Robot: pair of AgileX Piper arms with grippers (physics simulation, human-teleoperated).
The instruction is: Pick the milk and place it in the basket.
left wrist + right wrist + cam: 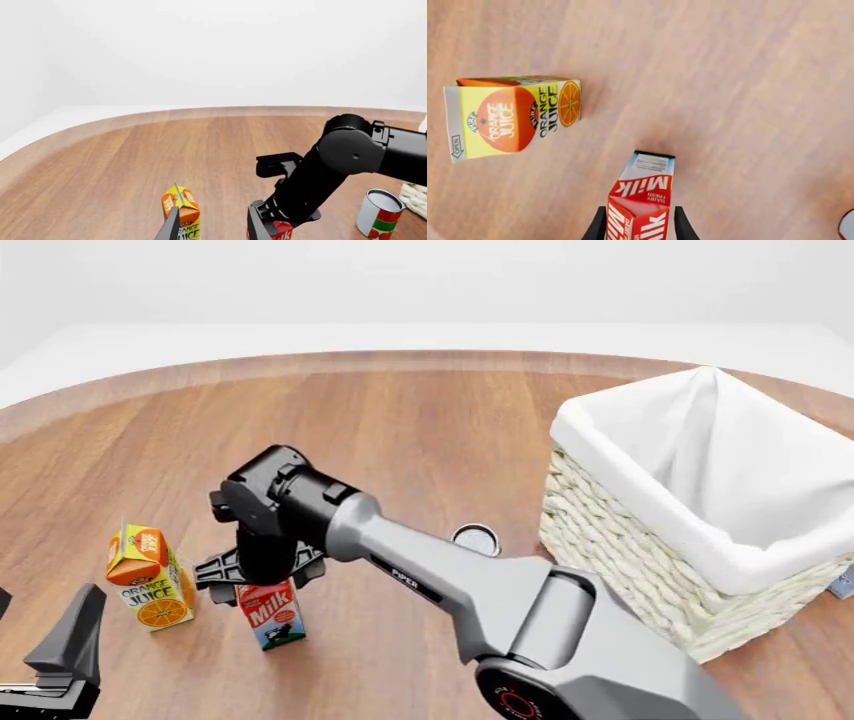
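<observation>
Around milk [271, 612] top, right jaws open | left jaws apart, empty | basket [627, 540] well apart

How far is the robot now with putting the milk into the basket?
Done: the right gripper has reached the milk, with one of its jaws on each side of the carton's top. In hand: the grasp itself; the milk stands upright on the table beside the orange juice carton, apparently not lifted. Left: lift it, carry it to the basket and release it. The left gripper is open.

The red milk [271, 615] carton read "Milk". The orange carton [150, 577] read "Orange Juice". The right arm [407, 580] bore "PIPER".
</observation>
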